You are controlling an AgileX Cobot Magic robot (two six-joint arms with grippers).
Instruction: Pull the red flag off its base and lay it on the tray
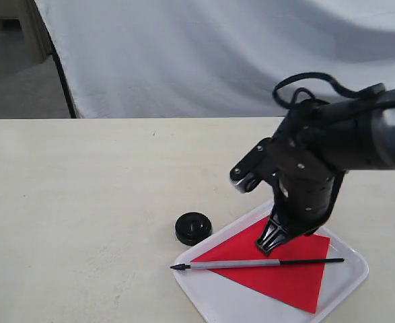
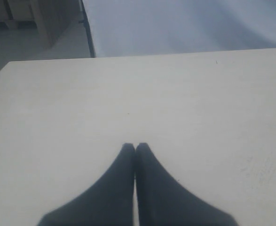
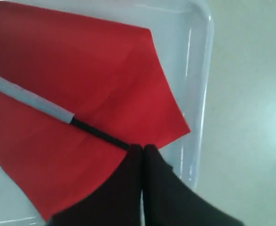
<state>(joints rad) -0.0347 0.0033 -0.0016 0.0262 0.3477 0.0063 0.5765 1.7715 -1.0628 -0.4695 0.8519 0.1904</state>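
Observation:
The red flag (image 1: pixel 284 277) lies flat on the white tray (image 1: pixel 210 296), its pole crossing the cloth with the black pointed tip just past the tray's left rim. The round black base (image 1: pixel 193 227) stands on the table just off the tray's left corner, its centre hole bare. My right gripper (image 1: pixel 270 247) hangs shut just above the flag, holding nothing. In the right wrist view the red flag (image 3: pixel 81 84) fills the tray (image 3: pixel 199 94), and the pole's black part runs under the right gripper (image 3: pixel 142 147). My left gripper (image 2: pixel 135 146) is shut over bare table.
A pale tabletop (image 1: pixel 83 188) spreads to the left and behind the tray. A white cloth backdrop (image 1: pixel 204 54) hangs behind the table's far edge. The left arm does not show in the exterior view.

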